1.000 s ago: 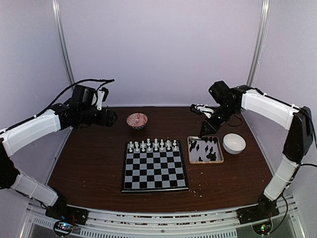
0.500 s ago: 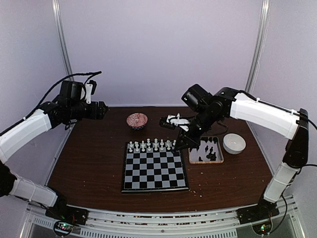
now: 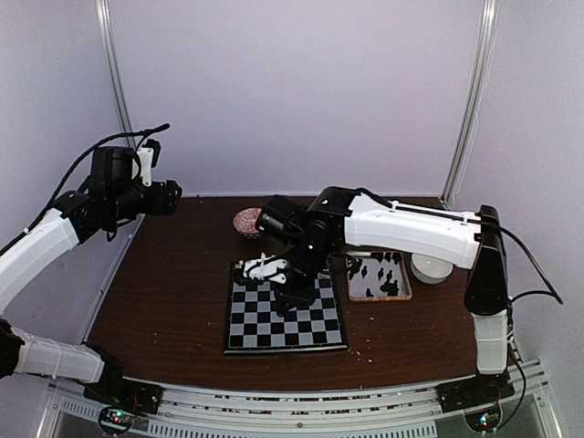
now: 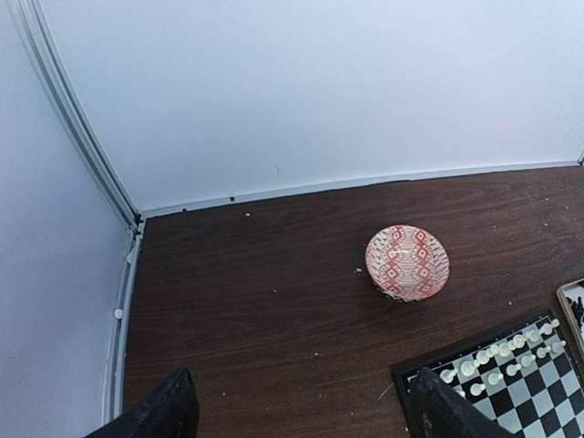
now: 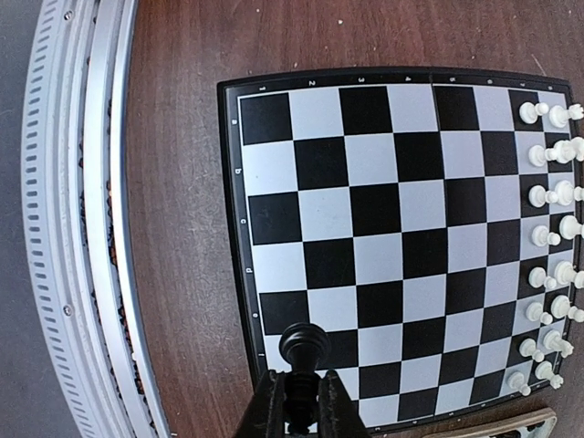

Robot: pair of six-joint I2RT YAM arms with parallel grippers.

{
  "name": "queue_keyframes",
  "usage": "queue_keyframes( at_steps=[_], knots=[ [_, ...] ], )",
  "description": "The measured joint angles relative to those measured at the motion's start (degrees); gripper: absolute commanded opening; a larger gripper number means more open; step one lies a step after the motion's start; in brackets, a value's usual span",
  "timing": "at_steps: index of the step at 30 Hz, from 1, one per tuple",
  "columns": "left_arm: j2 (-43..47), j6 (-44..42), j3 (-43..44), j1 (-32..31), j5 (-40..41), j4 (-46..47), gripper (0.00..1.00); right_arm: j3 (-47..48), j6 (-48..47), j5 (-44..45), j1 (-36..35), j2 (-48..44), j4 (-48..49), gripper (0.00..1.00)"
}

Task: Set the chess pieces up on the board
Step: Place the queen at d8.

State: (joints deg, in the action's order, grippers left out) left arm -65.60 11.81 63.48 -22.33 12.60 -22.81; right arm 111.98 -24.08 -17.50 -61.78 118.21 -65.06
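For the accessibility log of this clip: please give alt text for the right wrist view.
The right gripper, shut on a black chess piece, pokes in from the bottom over the board, which is bare except for two rows of white pieces along the frame's right edge. Brown table and a metal rail lie left.

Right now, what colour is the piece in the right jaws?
A black chess piece, clearest in the right wrist view.

Wood grain and gloss everywhere here.
The surface is showing smooth brown wood-look veneer, the board is giving off a satin sheen, the white chess pieces are looking like smooth plastic, the black piece is glinting glossy, the bowl is gleaming like glazed ceramic, and the ribbed rail is reading as brushed metal.
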Motion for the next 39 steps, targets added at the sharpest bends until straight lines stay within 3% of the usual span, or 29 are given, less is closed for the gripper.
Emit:
queue_keyframes(
  at_steps=[23, 39],
  knots=[
    [0.5, -1.3, 0.0, 0.5, 1.5, -1.5, 0.81, 2.1, 0.0, 4.5, -4.1, 10.3, -5.4, 0.06],
    [0.3, -1.3, 0.0, 0.7, 1.3, -1.8, 0.81, 2.1, 0.1, 5.9, -4.1, 11.6, -5.7, 0.08]
  ],
)
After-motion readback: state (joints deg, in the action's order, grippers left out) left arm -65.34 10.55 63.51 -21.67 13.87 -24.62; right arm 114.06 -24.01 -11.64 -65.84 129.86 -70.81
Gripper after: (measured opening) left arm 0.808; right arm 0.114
